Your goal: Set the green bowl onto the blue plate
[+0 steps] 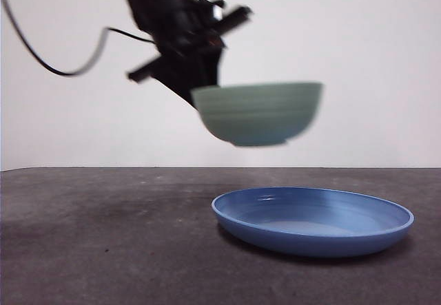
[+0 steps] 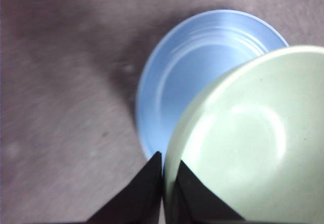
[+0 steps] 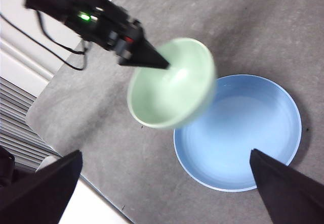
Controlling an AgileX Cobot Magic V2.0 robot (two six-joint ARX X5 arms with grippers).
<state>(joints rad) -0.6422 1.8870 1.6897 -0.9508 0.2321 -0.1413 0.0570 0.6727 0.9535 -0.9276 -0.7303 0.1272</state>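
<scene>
1. Mint-green and ridged on its outside, the green bowl [image 1: 258, 112] hangs in the air above the dark grey surface [image 1: 103, 236], touching nothing below it.
2. Its rim is pinched by the left claw [image 2: 163, 169], one black jaw inside the bowl and one outside, closed tight on the wall; the front view shows this arm coming down from the top edge, big and dark, with a black cable looping off to the side.
3. Seen from the left wrist, the bowl's pale inside [image 2: 248, 138] covers part of the blue plate [image 2: 202, 67] beneath it, so the bowl is above one side of the plate rather than centred over it.
4. Glossy blue with a raised rim, the plate [image 1: 313, 219] lies flat on the surface, wider than the bowl; nothing lies in it.
5. From the right wrist, the bowl [image 3: 169, 82] overlaps the plate's rim [image 3: 238, 130], tilted and blurred, with the left arm reaching in over the surface's edge.
6. Well clear of both, the right claw [image 3: 167, 193] is high above the surface, its two black jaws spread wide and holding nothing.
</scene>
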